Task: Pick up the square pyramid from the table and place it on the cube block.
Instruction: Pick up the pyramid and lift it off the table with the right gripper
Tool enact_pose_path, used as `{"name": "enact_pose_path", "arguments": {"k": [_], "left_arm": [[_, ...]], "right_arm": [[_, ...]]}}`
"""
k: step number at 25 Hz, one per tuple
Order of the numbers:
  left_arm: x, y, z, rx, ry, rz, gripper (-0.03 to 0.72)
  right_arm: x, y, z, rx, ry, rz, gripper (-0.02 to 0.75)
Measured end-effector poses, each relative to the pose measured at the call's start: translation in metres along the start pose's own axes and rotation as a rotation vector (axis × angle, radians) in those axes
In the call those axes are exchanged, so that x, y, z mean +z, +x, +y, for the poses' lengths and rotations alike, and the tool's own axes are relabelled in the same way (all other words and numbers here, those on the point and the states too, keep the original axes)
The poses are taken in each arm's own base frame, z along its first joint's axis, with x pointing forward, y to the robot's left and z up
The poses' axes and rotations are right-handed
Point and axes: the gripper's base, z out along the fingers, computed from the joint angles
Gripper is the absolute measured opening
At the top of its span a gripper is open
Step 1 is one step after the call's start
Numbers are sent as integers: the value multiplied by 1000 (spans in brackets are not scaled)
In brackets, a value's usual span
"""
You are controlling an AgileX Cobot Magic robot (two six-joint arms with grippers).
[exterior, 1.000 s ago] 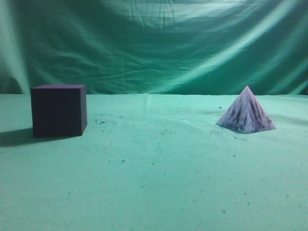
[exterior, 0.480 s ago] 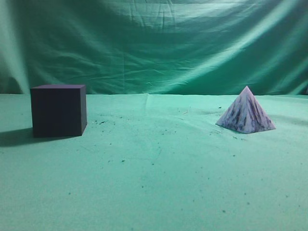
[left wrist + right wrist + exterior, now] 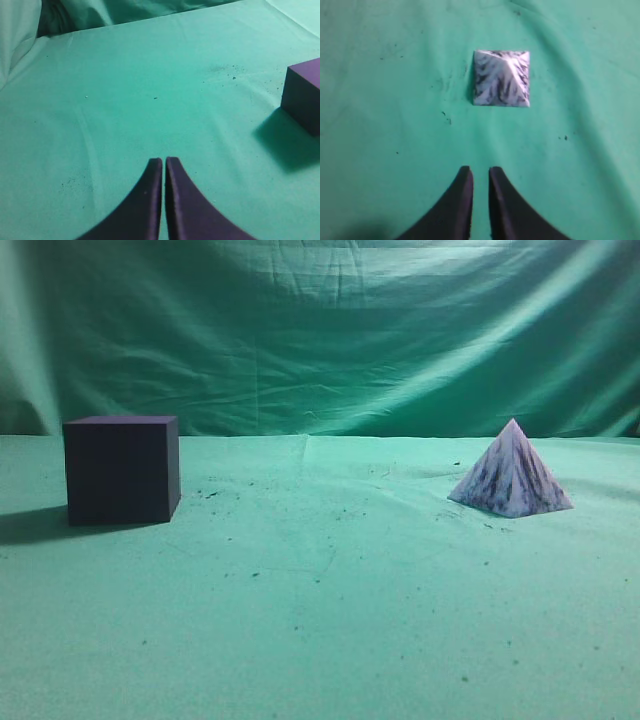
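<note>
The square pyramid [image 3: 511, 474], white with dark streaks, stands on the green table [image 3: 330, 600] at the right. In the right wrist view the pyramid [image 3: 501, 78] lies ahead of my right gripper [image 3: 480, 172], well apart from it. That gripper's fingers are open by a narrow gap and hold nothing. The dark cube block [image 3: 122, 469] stands at the left. In the left wrist view the cube [image 3: 303, 93] is at the right edge, far from my left gripper [image 3: 164, 161], which is shut and empty. Neither gripper shows in the exterior view.
A wrinkled green cloth backdrop [image 3: 320, 330] hangs behind the table. Small dark crumbs [image 3: 255, 574] speckle the cloth between cube and pyramid. A fold of cloth [image 3: 20, 35] rises at the far left of the left wrist view.
</note>
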Motion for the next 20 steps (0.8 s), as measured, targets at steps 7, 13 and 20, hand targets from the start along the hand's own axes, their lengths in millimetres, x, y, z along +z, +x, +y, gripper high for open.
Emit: {"name": "enact_pose_path", "arguments": {"k": [7,13,20], "left_arm": [[0,0,0,0,0,0,0],[0,0,0,0,0,0,0],[0,0,0,0,0,0,0]], "right_arm": [[47,-32,-4,51,6,82,607],[78,-41,-10,109,42,126,643],[111,-42,-12,124,48,152,643]]}}
